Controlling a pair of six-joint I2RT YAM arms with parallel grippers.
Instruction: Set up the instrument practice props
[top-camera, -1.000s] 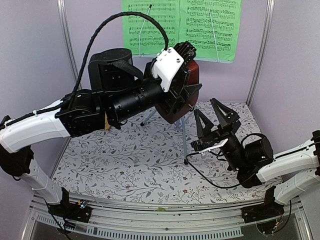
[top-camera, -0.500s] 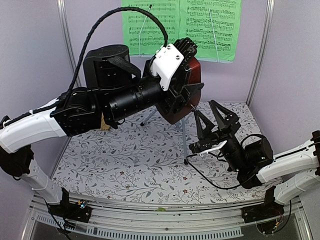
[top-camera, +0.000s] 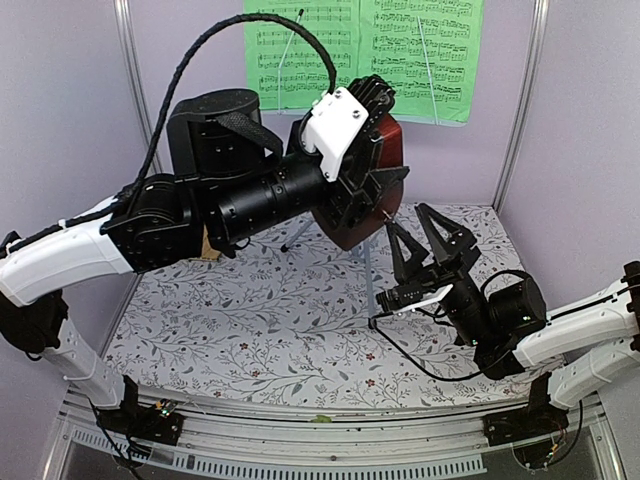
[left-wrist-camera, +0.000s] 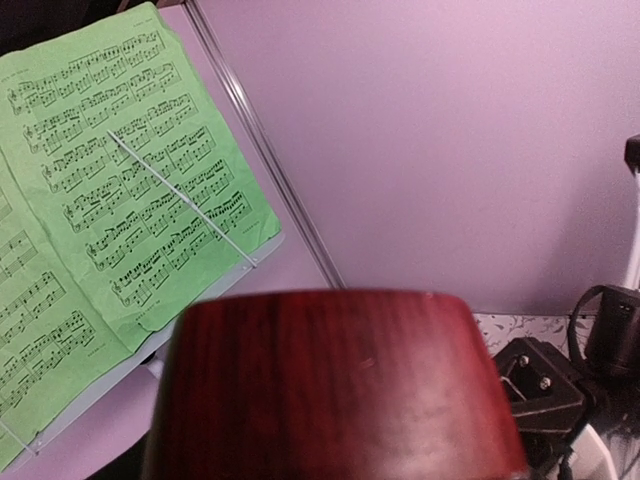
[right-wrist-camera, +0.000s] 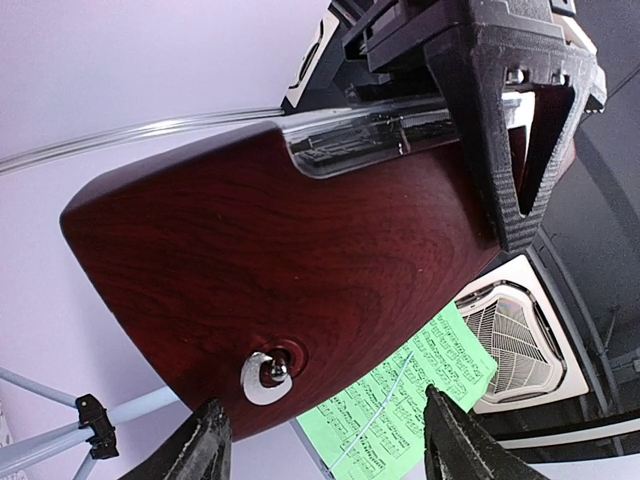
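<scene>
My left gripper (top-camera: 374, 150) is shut on the dark reddish-brown metronome (top-camera: 352, 228) and holds it tilted in the air, above the table's middle. The wood fills the bottom of the left wrist view (left-wrist-camera: 330, 390). From below, the right wrist view shows the metronome (right-wrist-camera: 280, 230) with its silver winding key (right-wrist-camera: 265, 375) and a left finger (right-wrist-camera: 510, 130) across its clear front. My right gripper (top-camera: 425, 232) stands open just below and right of it, empty; its fingertips (right-wrist-camera: 210, 445) frame the key. The green booklet (top-camera: 365, 50) stands open on the music stand, whose silver legs (top-camera: 368, 275) show beneath.
A floral cloth (top-camera: 250, 320) covers the table. Purple walls with metal corner posts (top-camera: 520, 110) close in the back and sides. A tan bit of mat (top-camera: 210, 245) peeks from behind the left arm. A black cable (top-camera: 420, 360) trails from the right wrist.
The left arm has shifted the metronome slightly up and right. The right gripper has eased a little lower and nearer, under the metronome.
</scene>
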